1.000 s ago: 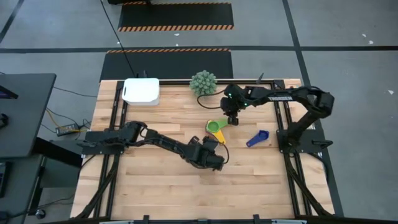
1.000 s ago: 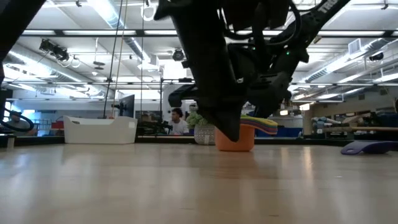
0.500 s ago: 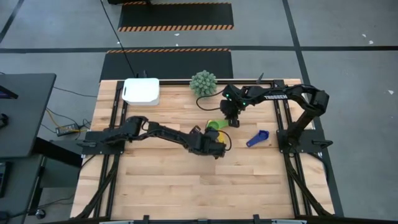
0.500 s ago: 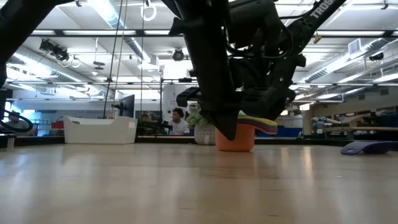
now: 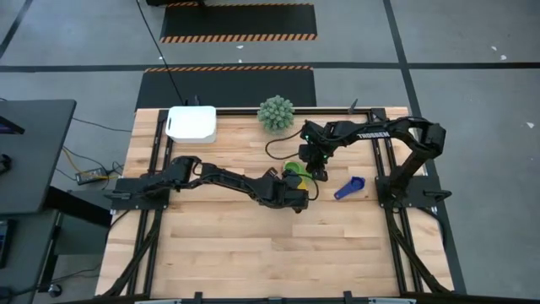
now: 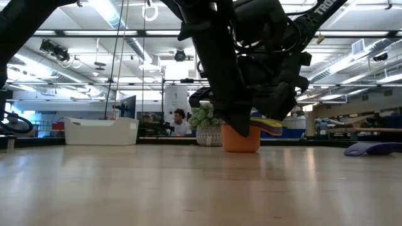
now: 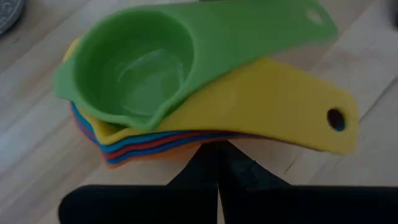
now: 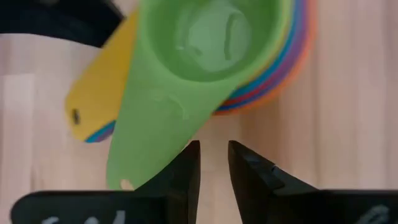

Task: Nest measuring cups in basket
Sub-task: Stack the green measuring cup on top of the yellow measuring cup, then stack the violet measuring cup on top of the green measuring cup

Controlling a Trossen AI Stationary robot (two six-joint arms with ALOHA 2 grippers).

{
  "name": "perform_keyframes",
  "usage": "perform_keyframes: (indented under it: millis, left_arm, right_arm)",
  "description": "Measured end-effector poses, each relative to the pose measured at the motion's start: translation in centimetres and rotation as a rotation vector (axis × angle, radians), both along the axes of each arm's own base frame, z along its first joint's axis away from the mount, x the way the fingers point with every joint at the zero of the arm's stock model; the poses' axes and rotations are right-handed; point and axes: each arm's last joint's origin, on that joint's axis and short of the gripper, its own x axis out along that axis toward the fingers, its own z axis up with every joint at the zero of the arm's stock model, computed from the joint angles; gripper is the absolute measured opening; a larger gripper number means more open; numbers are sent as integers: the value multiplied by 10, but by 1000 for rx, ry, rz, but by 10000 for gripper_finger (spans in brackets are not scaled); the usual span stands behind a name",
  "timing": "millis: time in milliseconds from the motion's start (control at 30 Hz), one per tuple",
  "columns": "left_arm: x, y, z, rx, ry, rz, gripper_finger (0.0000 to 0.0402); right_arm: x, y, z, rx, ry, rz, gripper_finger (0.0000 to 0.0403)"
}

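Lettering: white capital letters run along the right arm's forearm in the high view and again at the upper right of the low view; too small to read for sure.
Cups: nested stack of measuring cups [image 5: 294, 171] on the bench [image 5: 211, 245], green on top, then yellow, with blue, red and orange rims beneath; the orange base shows in the low view [image 6: 241, 139].
Loose cup: one blue cup [image 5: 349, 187] lies apart, nearer the right arm's base.
Basket: white basket [image 5: 191, 123] sits at the far left corner, well apart from the stack.
Left end effector [image 5: 291, 196]: arm stretched low across the bench, fingers pressed together with nothing between them, tips just beside the stack under the yellow handle.
Right end effector [image 5: 317, 171]: arm bent down over the stack, fingers [image 8: 186, 168] slightly apart beside the green handle, gripping nothing.
Plant: green spiky ball [image 5: 276, 112] near the far edge.
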Motion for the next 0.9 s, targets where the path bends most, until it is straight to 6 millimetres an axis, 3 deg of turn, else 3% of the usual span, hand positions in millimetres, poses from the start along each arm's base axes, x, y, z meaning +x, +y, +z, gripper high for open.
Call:
perform_keyframes:
  millis: [500,900]
  left_arm:
    - [3,4,1,24,19,-62,0]
    - [-13,-20,7,29,172,-90,0]
  right_arm:
    - [6,20,0,-33,6,102,89]
    - [-5,18,2,-143,186,137,77]
